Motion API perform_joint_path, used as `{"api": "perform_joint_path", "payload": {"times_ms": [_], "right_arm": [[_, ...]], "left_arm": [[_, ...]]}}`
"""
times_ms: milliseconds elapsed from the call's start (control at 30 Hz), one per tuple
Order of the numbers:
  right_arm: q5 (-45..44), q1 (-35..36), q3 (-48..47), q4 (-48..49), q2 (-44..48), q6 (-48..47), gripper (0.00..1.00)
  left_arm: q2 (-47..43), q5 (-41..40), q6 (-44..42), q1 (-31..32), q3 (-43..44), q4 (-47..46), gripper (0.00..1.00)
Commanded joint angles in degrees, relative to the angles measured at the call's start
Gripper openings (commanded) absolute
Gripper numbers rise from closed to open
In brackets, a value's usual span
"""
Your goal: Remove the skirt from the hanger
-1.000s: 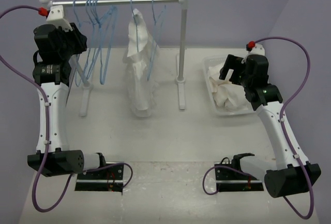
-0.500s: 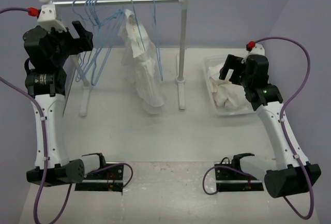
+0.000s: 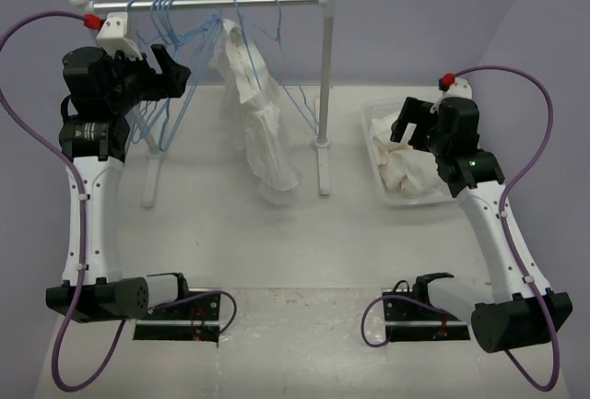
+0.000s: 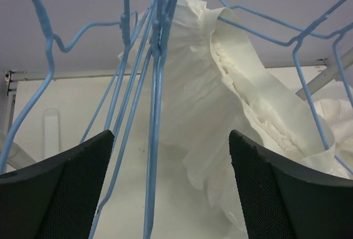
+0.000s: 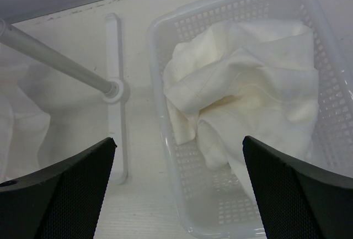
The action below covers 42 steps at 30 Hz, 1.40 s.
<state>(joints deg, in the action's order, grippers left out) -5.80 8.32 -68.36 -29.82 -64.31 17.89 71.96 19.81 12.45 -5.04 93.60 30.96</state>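
The skirt point(image 3: 263, 132), white ruffled crinkled cloth, hangs tilted from a blue hanger point(image 3: 277, 49) on the rack's rail point(image 3: 203, 2). In the left wrist view the skirt point(image 4: 220, 84) fills the middle right, with its hanger's wire point(image 4: 309, 35) over it. My left gripper point(image 3: 175, 72) is open, high up beside the rail. Several empty blue hangers point(image 4: 157, 84) hang between its fingers, and the skirt is just beyond them. My right gripper point(image 3: 406, 123) is open and empty above the left rim of the clear basket point(image 5: 160, 117).
The basket point(image 3: 373, 113) at the right holds a crumpled cream cloth point(image 5: 248, 84). The rack's right post point(image 3: 324, 76) stands between skirt and basket; its foot point(image 5: 117, 139) lies next to the basket. More empty hangers point(image 3: 171, 40) crowd the rail's left end.
My left gripper has moved right into the empty hangers. The hangers and the skirt have swung to the right, toward the post. The right arm has not moved.
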Motion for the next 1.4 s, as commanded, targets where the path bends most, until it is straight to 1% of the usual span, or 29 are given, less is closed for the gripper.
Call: {"api": "perform_joint_path", "payload": {"times_ms": [0, 33, 100, 133, 167, 200, 267, 300, 367, 500, 633, 667, 700, 967, 1033, 1067, 1367], "right_arm": [[0.27, 0.21, -0.37, 1.52, 1.12, -0.75, 0.99], [0.18, 0.21, -0.37, 1.61, 1.12, -0.93, 0.99], [-0.17, 0.21, -0.29, 1.70, 1.12, -1.01, 0.99], [-0.26, 0.21, -0.29, 1.79, 1.03, -1.01, 0.99], [-0.35, 0.21, -0.20, 1.79, 1.03, -1.01, 0.99], [-0.44, 0.21, -0.11, 1.87, 0.86, -1.19, 0.99], [-0.70, 0.21, -0.20, 1.79, 0.68, -1.19, 0.99], [-0.70, 0.21, -0.20, 1.79, 0.51, -1.10, 0.99], [-0.61, 0.21, -0.20, 1.79, 0.33, -1.19, 0.99], [-0.61, 0.21, -0.37, 1.70, -0.20, -1.37, 0.99], [-0.88, 0.21, -0.46, 1.61, -0.29, -1.37, 0.99], [-0.88, 0.21, -0.37, 1.61, -0.29, -1.28, 0.99], [-0.79, 0.30, -0.37, 1.61, -0.29, -1.37, 0.99], [-0.53, 0.30, -0.55, 1.44, -0.73, -1.45, 0.99], [-0.70, 0.21, -0.46, 1.43, -0.73, -1.45, 0.99], [-0.79, 0.21, -0.46, 1.44, -0.73, -1.45, 0.99], [-1.14, 0.21, -0.29, 1.35, -0.73, -1.72, 0.99]], "left_arm": [[1.95, -0.20, -0.05, 0.55, -0.88, 0.59, 0.86], [2.21, -0.47, 0.12, 0.56, -0.88, 0.59, 0.79], [3.18, 0.31, 0.29, 0.56, -0.53, 0.50, 0.72], [3.44, 0.75, 0.38, 0.64, -0.61, 0.24, 0.66], [3.79, 1.62, 0.38, 0.73, -0.61, 0.24, 0.63], [3.97, 1.63, 0.56, 0.82, -0.61, 0.15, 0.54], [4.06, 1.20, 0.74, 0.91, -0.79, 0.07, 0.44], [3.97, 0.93, 0.74, 0.99, -0.96, 0.07, 0.37], [3.54, 0.32, 0.82, 1.08, -0.88, 0.15, 0.35], [2.83, -1.97, 0.82, 1.61, -1.05, 0.07, 0.23], [2.83, -2.67, 0.65, 1.79, -1.14, 0.15, 0.13], [2.83, -2.85, 0.65, 1.87, -1.05, 0.24, 0.05], [2.83, -3.02, 0.65, 1.96, -0.88, 0.41, 0.00], [2.48, -5.31, -0.93, 4.42, 1.93, 0.24, 0.00], [2.74, -5.49, -1.20, 4.42, 2.28, 0.15, 0.00], [2.83, -5.49, -1.37, 5.90, 2.46, 0.07, 0.00], [3.53, -4.96, -3.30, 8.46, 4.13, -1.60, 0.00]]}}
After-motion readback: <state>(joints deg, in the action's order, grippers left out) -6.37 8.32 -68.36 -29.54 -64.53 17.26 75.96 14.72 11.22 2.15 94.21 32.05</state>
